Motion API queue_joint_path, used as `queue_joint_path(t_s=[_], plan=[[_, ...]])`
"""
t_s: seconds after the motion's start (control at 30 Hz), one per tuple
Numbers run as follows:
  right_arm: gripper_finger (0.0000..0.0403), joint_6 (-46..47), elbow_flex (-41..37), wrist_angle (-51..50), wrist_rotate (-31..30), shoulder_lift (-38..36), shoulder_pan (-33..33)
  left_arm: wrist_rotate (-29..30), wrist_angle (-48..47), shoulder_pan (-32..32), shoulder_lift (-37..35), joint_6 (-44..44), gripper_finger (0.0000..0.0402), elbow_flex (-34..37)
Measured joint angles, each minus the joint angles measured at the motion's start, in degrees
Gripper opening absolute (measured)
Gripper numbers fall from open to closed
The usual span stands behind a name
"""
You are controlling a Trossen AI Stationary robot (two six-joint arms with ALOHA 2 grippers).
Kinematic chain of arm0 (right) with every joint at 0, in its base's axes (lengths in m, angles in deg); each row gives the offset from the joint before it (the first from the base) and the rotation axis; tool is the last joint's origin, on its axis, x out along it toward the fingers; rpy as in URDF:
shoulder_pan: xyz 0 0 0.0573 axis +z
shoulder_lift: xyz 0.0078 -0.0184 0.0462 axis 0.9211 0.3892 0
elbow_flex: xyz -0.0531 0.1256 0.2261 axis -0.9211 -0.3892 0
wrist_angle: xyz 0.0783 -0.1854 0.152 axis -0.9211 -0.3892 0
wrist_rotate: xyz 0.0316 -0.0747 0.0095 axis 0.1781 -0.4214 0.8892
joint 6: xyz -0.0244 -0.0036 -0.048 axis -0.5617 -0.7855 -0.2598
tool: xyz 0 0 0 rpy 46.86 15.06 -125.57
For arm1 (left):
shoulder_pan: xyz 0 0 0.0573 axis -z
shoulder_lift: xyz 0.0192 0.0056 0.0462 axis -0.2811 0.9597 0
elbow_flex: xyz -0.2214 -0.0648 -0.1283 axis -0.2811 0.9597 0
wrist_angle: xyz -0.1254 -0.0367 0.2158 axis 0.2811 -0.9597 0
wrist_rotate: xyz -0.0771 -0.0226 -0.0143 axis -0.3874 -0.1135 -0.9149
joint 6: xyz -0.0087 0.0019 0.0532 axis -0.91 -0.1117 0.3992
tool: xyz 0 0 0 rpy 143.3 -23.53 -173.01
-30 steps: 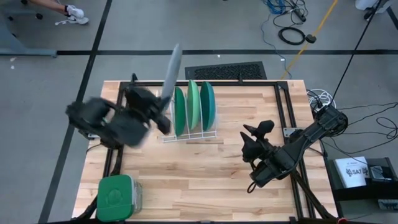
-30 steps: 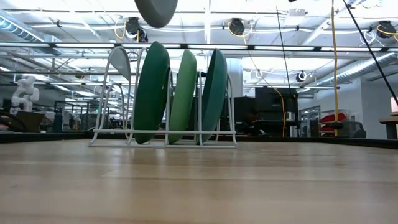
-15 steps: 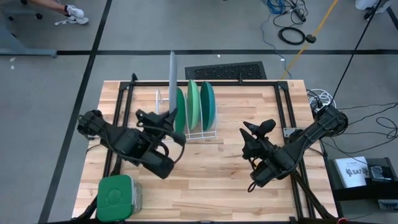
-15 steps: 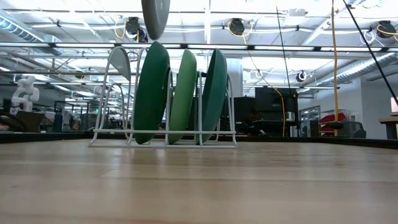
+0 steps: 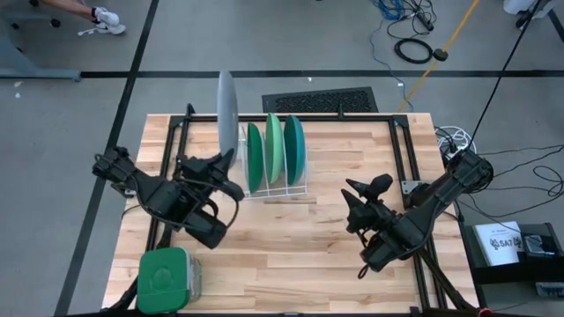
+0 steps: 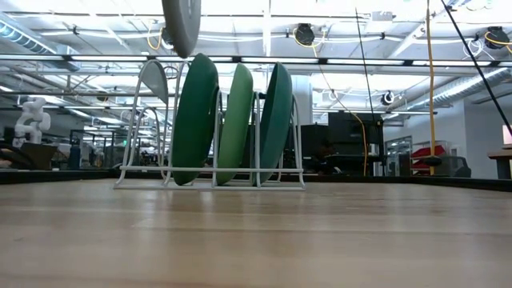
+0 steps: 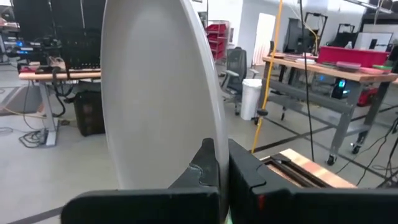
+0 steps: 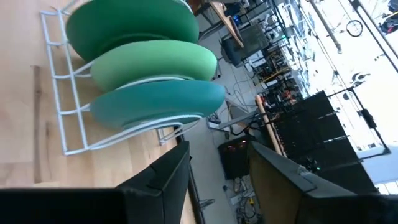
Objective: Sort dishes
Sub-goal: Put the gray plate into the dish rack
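A grey plate (image 5: 226,106) stands on edge in the air above the left end of the white wire rack (image 5: 269,188). My left gripper (image 5: 228,164) is shut on it. Only the grey plate's lower part (image 6: 181,26) shows in the low view. In the rack, upright in its slots, stand a dark green plate (image 5: 254,157), a light green plate (image 5: 274,150) and a teal plate (image 5: 294,148). My right gripper (image 5: 363,199) waits open, right of the rack, pointing at it, with nothing between its fingers (image 8: 163,179). My left gripper pinches the grey plate's rim (image 7: 214,140) between its two fingers (image 7: 205,167), at the plate's near edge. The fingers come about level from the table's near left. The plate stands on edge, lifted clear above the rack, reaching up and away from the fingers.
A green square lidded container (image 5: 165,277) sits at the table's near left corner. Black frame rails (image 5: 401,150) run along the table's edges. Bare wood (image 5: 282,246) lies between the two arms, in front of the rack.
My left gripper has come down with the grey plate, staying shut on it. The plate has turned from tilted to upright on edge, and now hangs lower, over the rack's left end. My right arm has kept still.
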Motion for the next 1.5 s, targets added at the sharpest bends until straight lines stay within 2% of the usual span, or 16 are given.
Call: queue_joint_path(t_s=[0.17, 0.53, 0.67, 0.87, 1.07, 1.4, 1.5], plan=[[0.0155, 0.7, 0.0, 0.0, 0.1, 0.0, 1.4, -1.3, 0.2, -0.2, -1.7, -5.1, 0.0001, 6.3], [0.0155, 1.1, 0.0, 0.0, 1.5, 0.0, 2.1, -5.3, 0.4, -1.5, -3.9, -23.9, 0.0000, 21.8], [0.0155, 1.1, 0.0, 0.0, 1.5, 0.0, 2.1, -10.0, 5.0, -2.3, -3.8, -23.8, 0.0000, 25.4], [0.0155, 0.9, 0.0, 0.2, 1.4, 0.0, 2.1, -10.5, 10.9, -3.3, -3.8, -23.7, 0.0000, 29.0], [0.0155, 0.5, 0.0, 0.3, 1.4, 0.0, 2.1, -14.2, 17.1, -5.4, -3.5, -20.5, 0.0000, 31.8], [0.0155, 0.5, 0.0, 0.5, 1.4, 0.0, 2.0, -15.3, 20.2, -8.3, -3.5, -20.0, 0.0000, 34.9], [0.0155, 0.5, 0.0, 0.5, 1.4, 0.0, 2.0, -16.8, 24.9, -9.2, -3.5, -16.0, 0.0000, 36.5]])
